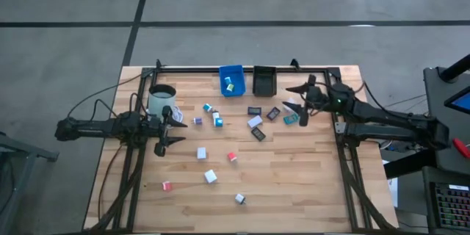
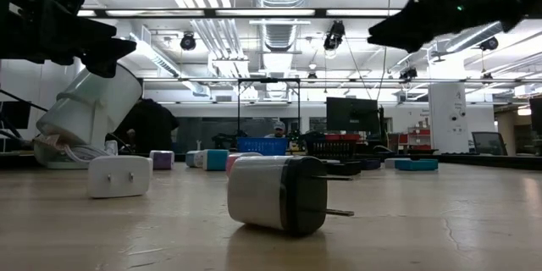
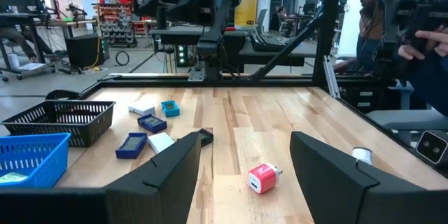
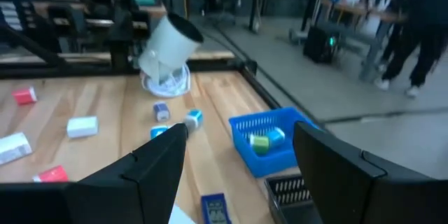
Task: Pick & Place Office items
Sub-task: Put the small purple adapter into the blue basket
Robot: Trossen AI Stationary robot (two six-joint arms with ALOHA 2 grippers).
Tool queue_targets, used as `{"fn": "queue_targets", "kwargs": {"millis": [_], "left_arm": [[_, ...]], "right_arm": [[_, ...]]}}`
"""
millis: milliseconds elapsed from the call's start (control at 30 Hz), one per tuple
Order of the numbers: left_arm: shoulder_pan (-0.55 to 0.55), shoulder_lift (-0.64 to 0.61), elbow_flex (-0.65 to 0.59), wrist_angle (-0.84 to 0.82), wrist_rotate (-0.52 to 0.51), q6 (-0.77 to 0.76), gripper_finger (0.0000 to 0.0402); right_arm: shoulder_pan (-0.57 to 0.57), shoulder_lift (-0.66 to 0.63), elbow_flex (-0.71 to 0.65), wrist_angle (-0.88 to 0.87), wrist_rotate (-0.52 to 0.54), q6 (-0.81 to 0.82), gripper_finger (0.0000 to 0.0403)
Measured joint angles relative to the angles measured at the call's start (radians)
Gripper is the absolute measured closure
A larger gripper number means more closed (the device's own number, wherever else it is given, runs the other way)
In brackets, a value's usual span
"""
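A wooden desk (image 1: pixel 294 183) seen from above, framed by dark rails. About 16 small office items (image 1: pixel 211 176) lie scattered across its middle: white and red cubes toward 6 o'clock, flat black, teal and purple rectangles toward 1 o'clock.

At 12 o'clock sit a blue bin (image 1: pixel 232 79), holding 2 small pieces, and a black bin (image 1: pixel 264 80) beside it. A large white cylinder (image 1: pixel 161 99), tilted, stands at 10 o'clock, close to the left pincer (image 1: pixel 167 130).

The left pincer hovers at 9 o'clock, fingers apart, empty; a red cube (image 3: pixel 262 178) lies ahead of it. The right pincer (image 1: pixel 299 103) hangs at 2 o'clock over the rectangles, fingers apart, empty.

No writing is readable. From desk level, a white-and-black plug block (image 2: pixel 278 195) lies on its side, prongs pointing right.
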Motion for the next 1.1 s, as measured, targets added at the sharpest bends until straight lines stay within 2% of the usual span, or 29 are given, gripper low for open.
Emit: {"fn": "queue_targets", "kwargs": {"millis": [133, 400, 1100], "left_arm": [[0.0, 0.0, 0.0, 0.0, 0.0, 0.0, 0.0174], [0.0, 0.0, 0.0, 0.0, 0.0, 0.0, 0.0174], [0.0, 0.0, 0.0, 0.0, 0.0, 0.0, 0.0174]], "right_arm": [[0.0, -0.063, -0.092, 0.072, 0.0, 0.04, 0.0147], [0.0, -0.164, -0.214, 0.08, 0.02, 0.06, 0.0147], [0.0, -0.185, -0.239, 0.093, 0.043, 0.018, 0.0147]]}}
